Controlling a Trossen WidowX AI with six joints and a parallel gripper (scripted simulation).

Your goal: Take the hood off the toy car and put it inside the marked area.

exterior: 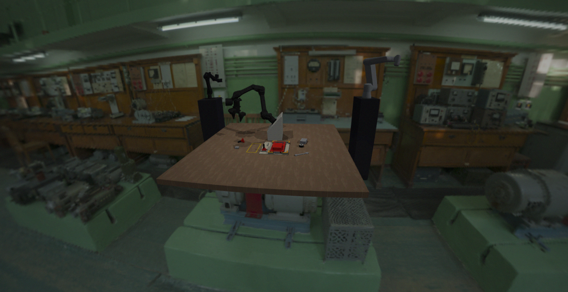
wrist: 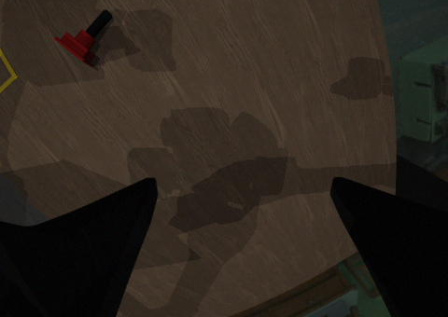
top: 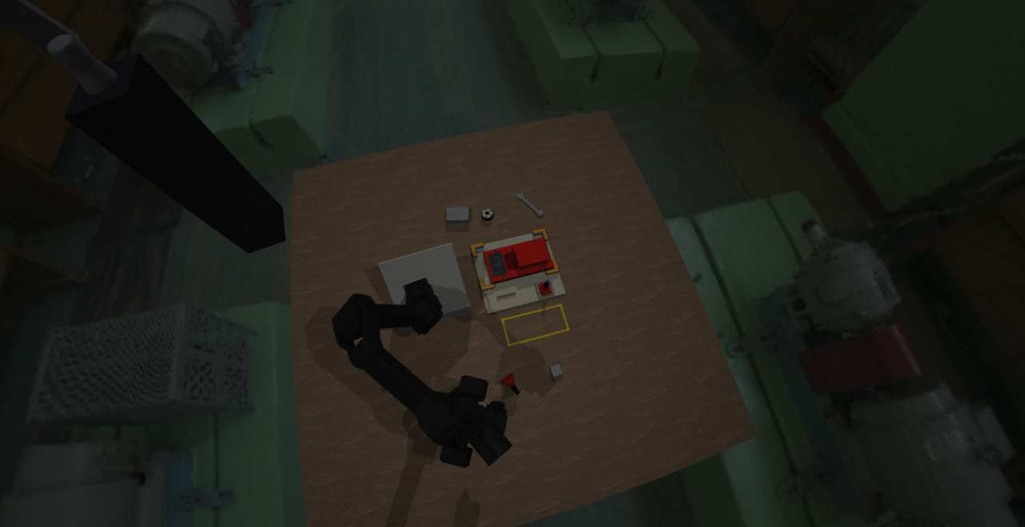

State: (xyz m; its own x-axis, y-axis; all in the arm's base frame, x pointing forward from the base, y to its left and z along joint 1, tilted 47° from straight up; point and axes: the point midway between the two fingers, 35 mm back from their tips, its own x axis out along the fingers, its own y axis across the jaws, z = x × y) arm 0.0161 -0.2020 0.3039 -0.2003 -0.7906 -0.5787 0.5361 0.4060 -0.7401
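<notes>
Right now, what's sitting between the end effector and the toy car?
In the top view, the yellow marked area lies between the open end effector and the toy car. A small red-and-black piece sits nearer the end effector.

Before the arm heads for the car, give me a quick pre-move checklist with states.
1. Tool open, nothing between the fingers: ok.
2. Tool touching nothing, above bare table: ok.
3. Red hood on the toy car, not yet removed: ok.
4. Yellow marked area free of objects: ok.
5. Tool lined up over the hood: not ok, it hangs near the small red part.
6. Hood's grip edges: cannot tell, too small.
</notes>
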